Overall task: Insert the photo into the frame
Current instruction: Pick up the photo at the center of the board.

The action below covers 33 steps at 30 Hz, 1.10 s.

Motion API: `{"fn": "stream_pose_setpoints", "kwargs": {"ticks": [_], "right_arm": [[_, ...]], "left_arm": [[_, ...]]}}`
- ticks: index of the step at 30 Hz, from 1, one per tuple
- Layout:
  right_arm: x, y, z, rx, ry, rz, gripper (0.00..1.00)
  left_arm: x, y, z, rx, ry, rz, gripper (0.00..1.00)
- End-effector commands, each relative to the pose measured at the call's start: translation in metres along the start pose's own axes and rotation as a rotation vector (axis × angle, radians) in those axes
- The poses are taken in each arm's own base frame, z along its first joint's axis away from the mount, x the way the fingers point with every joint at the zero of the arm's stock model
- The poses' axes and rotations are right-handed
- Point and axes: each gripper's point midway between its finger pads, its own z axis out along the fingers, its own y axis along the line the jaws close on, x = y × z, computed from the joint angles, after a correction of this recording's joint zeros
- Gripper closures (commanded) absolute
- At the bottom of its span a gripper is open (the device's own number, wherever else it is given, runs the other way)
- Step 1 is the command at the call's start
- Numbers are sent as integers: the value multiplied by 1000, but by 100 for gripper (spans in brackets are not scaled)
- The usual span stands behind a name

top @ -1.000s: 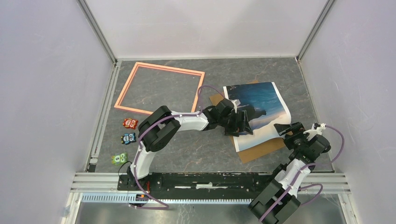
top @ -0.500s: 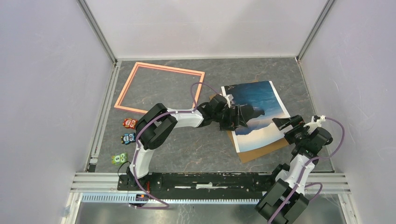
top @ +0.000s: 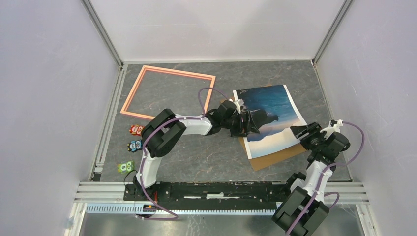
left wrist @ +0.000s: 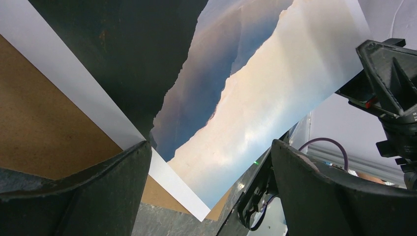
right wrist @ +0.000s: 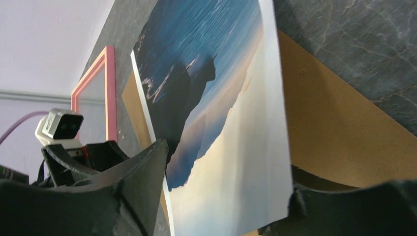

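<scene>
Glossy mountain-and-water photo point(top: 273, 115) rests on a brown backing board point(top: 275, 156) by the table's point(top: 206, 152) right edge, well apart from the thin pink frame point(top: 179, 72). Left gripper point(top: 252, 123) and right gripper point(top: 298, 130) straddle the photo's edges, jaws apart. Risk: pinching the board too, creasing the print.

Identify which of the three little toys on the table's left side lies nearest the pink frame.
The orange toy, right by the near corner of the frame; the blue toy and green toy lie farther down the row.
</scene>
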Motion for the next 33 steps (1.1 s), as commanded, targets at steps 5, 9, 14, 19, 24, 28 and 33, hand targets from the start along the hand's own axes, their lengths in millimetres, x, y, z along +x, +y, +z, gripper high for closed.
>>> {"fn": "stream_pose_setpoints", "kwargs": {"ticks": [5,9,14,19,24,28,33], "right_arm": [[-29,-14,6,106,-138,-133,56],[-24,-18,14,122,-152,-160,69],[-24,-18,22,139,-160,-240,95],[-56,4,23,135,-177,-367,100],[-106,76,20,11,-267,-544,100],[-129,172,22,-179,-317,-775,100],[-95,289,39,-380,-279,-1125,100]], "left_arm": [[3,37,-6,-106,-17,17,0],[4,27,-10,-74,-10,32,1],[-9,-30,-57,64,-24,92,1],[-37,-86,-137,48,-169,245,0],[-67,-110,-221,-25,-375,286,0],[-87,-134,-307,-98,-573,356,0],[-99,-171,-442,-184,-912,412,0]]}}
